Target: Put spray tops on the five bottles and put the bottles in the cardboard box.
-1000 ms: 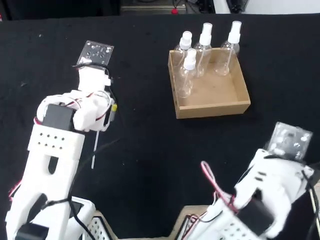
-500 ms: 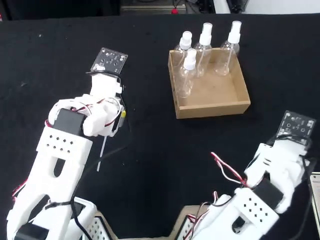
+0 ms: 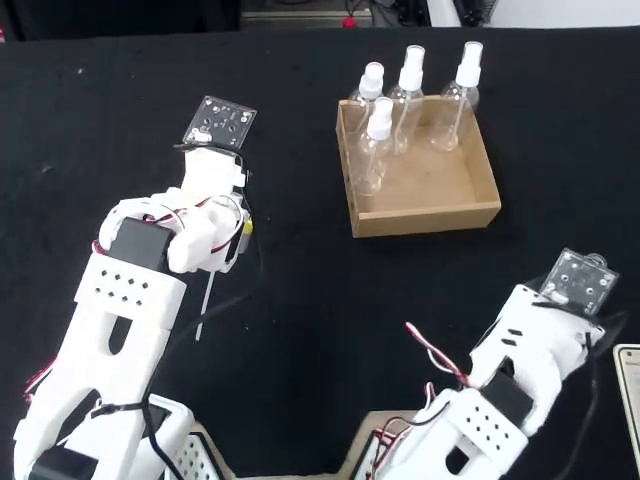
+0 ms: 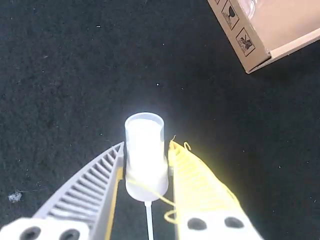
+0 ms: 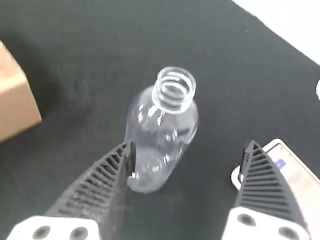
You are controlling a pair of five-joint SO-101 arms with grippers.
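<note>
Left wrist view shows the left gripper (image 4: 146,146) clamped on the spray top (image 4: 145,160). Its two ribbed fingers press the sides of the white cap, and the thin dip tube (image 4: 148,220) hangs below. In the high view this arm sits at about 9 o'clock on the black table (image 3: 300,90), with the tube (image 3: 205,300) trailing toward 6 o'clock.

The right gripper (image 5: 189,146) has its fingers spread wide on either side of the uncapped bottle (image 5: 160,135), which stands upright with its threaded neck bare. One finger lies just beside the bottle's wall and the other is well apart from it. In the high view the cardboard box (image 3: 425,215) lies at about 1 o'clock and already holds four capped bottles (image 3: 378,140).

The bottle looks empty, thin-walled and smooth, so it is probably light, easy to tip and easy to dent. A gentle grip around the body below the shoulder seems safest. The spray top is small and rigid, but its tube looks bendy and will need lining up with the neck.

Compared with half a second ago, the right arm's wrist has drawn back toward 7 o'clock. The left arm, the box and its bottles sit as they did.
</note>
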